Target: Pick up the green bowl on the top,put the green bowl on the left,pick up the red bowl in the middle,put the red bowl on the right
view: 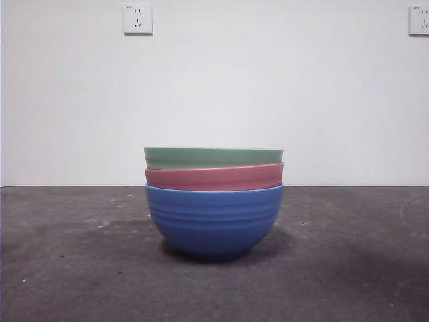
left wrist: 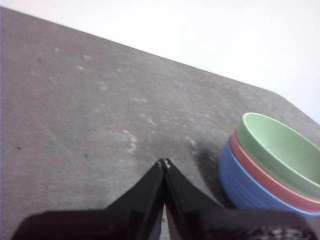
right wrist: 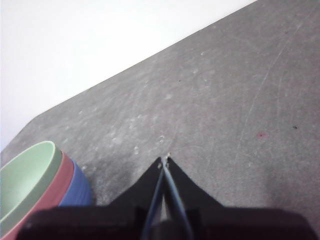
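Three bowls stand nested in the middle of the table. The green bowl [view: 213,157] is on top, the red bowl [view: 214,177] sits under it, and a blue ribbed bowl [view: 214,218] is at the bottom. In the left wrist view the green bowl [left wrist: 280,150] and red bowl [left wrist: 265,177] lie off to one side of my left gripper [left wrist: 164,162], which is shut on nothing above bare table. My right gripper [right wrist: 164,161] is likewise shut and empty, apart from the green bowl [right wrist: 22,175] and red bowl [right wrist: 50,190]. Neither gripper shows in the front view.
The dark grey tabletop [view: 80,268] stretches to both sides of the stack. A white wall stands behind it, with a power socket [view: 137,19] at the upper left and another socket [view: 419,20] at the upper right.
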Robot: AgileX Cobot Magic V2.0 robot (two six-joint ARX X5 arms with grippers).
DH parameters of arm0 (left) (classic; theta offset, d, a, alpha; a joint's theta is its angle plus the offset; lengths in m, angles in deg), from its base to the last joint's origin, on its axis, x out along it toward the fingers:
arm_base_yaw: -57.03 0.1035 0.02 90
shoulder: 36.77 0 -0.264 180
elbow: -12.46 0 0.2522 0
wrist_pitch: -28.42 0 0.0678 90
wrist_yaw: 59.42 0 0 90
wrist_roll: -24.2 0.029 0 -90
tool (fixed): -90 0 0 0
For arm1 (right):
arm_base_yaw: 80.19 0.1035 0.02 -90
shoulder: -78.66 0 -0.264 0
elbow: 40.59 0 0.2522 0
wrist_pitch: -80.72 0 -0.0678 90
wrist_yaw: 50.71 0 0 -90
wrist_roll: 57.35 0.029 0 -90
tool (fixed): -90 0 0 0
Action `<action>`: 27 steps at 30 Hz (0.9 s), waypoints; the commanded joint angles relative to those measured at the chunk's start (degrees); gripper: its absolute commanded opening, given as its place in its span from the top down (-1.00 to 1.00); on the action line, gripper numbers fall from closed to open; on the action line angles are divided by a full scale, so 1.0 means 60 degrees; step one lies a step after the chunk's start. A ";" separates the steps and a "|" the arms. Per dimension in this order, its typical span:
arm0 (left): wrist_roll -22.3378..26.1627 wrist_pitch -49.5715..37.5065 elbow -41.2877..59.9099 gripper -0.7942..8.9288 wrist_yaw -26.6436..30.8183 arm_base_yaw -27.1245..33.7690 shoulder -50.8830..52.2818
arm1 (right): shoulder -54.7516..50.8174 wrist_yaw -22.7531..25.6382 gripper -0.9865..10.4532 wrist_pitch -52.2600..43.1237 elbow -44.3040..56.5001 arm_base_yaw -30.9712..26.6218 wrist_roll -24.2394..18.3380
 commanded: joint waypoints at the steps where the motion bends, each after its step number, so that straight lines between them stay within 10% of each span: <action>1: -0.0397 0.0215 -0.0168 0.85 -0.0109 -0.0011 0.0022 | 0.0015 -0.0007 0.85 0.0350 -0.0364 0.0018 0.0339; 18: 0.0153 0.1869 -0.3330 0.85 -0.0138 -0.0015 -0.2259 | 0.2302 -0.0033 0.84 0.2255 -0.4146 0.0018 -0.0437; 27: 0.1107 0.2164 -0.4692 0.85 -0.1242 -0.0015 -0.4091 | 0.4517 -0.1402 0.83 0.2943 -0.5880 0.0018 -0.1617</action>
